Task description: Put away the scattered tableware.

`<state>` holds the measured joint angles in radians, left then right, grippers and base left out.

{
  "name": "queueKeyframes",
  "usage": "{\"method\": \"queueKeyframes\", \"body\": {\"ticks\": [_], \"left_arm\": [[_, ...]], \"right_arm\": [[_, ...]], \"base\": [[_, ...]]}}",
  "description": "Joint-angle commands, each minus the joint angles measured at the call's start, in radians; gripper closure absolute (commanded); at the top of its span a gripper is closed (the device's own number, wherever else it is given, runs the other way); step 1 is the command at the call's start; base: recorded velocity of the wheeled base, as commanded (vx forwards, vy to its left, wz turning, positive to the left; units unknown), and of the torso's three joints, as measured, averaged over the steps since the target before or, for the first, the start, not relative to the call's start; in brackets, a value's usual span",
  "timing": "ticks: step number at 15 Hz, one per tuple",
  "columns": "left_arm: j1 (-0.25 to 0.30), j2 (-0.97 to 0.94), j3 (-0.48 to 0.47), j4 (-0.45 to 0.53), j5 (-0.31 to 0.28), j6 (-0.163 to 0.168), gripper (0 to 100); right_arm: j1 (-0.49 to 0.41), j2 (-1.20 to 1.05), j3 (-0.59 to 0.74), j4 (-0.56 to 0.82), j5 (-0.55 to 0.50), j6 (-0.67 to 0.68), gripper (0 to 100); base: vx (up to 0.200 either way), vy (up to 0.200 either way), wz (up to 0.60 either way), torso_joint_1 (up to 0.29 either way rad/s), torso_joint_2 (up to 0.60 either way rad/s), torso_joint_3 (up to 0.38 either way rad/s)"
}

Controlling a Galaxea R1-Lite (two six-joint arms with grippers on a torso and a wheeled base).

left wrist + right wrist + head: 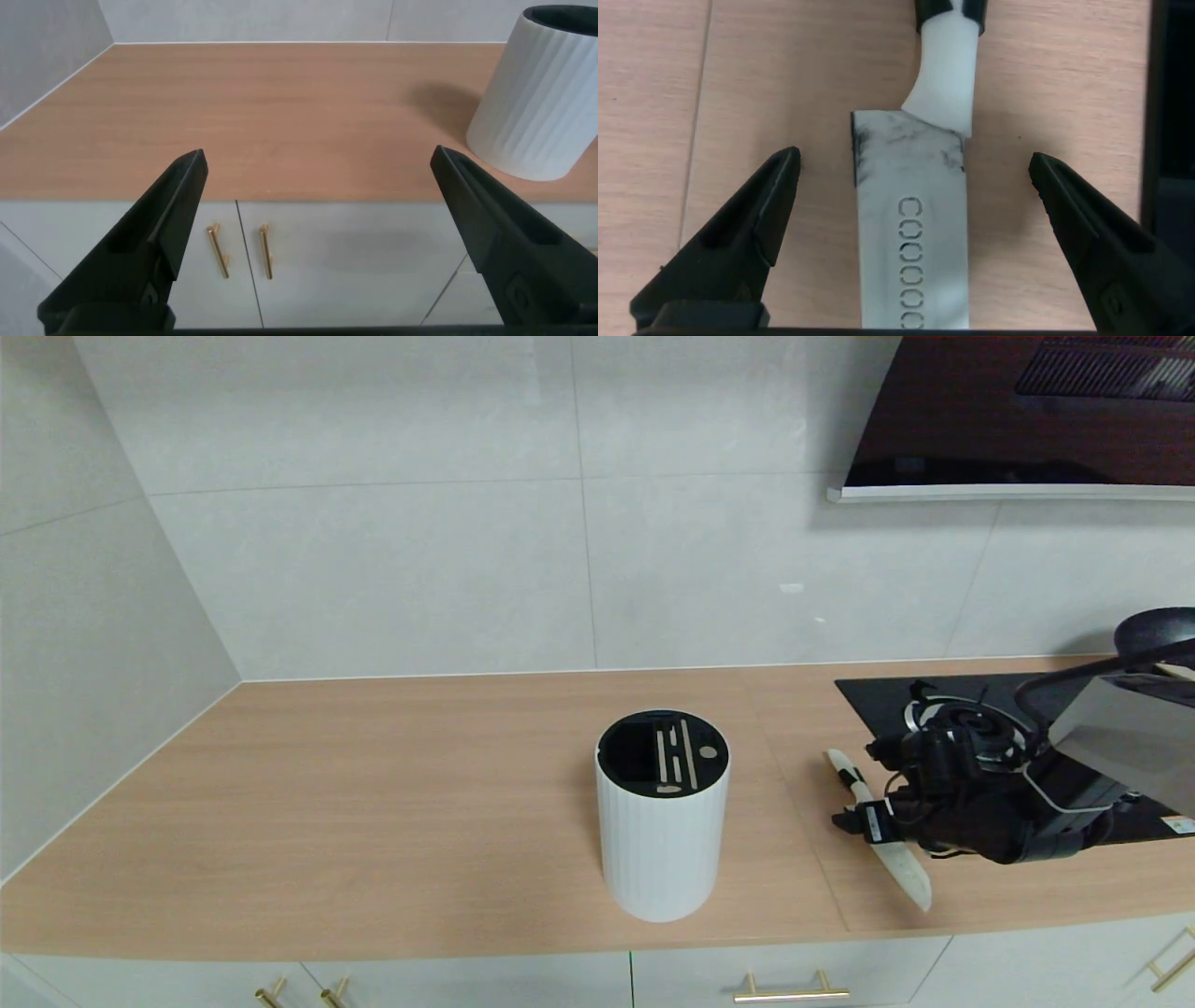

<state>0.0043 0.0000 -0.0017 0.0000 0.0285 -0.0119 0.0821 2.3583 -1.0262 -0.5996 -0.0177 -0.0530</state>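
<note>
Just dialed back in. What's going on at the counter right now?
The right gripper sits low over the white-bladed knife, which lies flat on the wooden counter beside the black hob. Its jaws are open on either side of the blade and have not closed on it. The white ribbed holder with the slotted black top stands upright mid-counter, apart from the knife. The left gripper hangs by the counter's front edge, jaws open, holding nothing.
</note>
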Motion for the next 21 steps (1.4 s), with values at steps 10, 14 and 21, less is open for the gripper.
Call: {"method": "queueKeyframes", "body": {"ticks": [10,14,21], "left_arm": [[0.000,0.000,0.000,0.000,0.001,0.000,0],[0.000,0.000,0.000,0.000,0.001,0.001,0],[0.000,0.000,0.000,-0.002,0.008,0.009,0]], "right_arm": [[-0.001,0.033,-0.017,0.001,-0.002,-0.001,100],[-0.002,0.016,-0.012,0.001,-0.002,0.001,100],[-0.002,-0.344,0.121,0.001,0.082,0.008,100]], "base": [[0.000,0.000,0.00,0.000,0.00,0.000],[0.000,0.000,0.00,0.000,0.00,0.000],[0.000,0.000,0.00,0.000,0.00,0.000]]}}
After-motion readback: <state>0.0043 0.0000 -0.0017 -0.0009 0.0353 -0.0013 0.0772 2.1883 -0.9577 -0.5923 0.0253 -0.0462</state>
